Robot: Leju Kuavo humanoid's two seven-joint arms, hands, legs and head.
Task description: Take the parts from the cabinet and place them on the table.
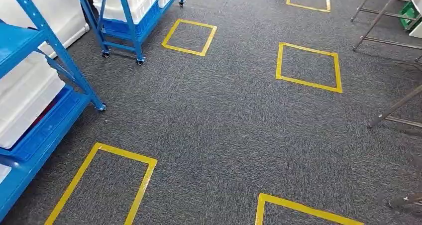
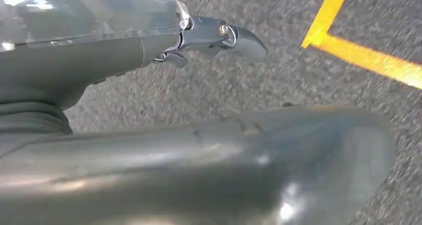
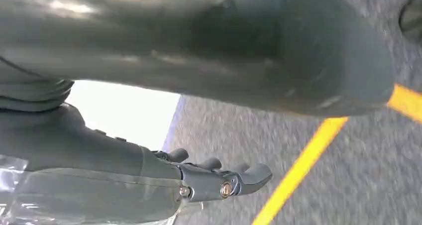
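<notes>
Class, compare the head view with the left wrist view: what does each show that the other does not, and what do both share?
Head view alone: blue metal shelving racks holding white plastic bins, and several yellow tape squares. Left wrist view alone: the robot's grey left hand, holding nothing, close above the floor. Both share the dark grey speckled carpet and yellow floor tape.

Speckled grey carpet, yellow tape squares, blue shelving racks, white bins
</notes>
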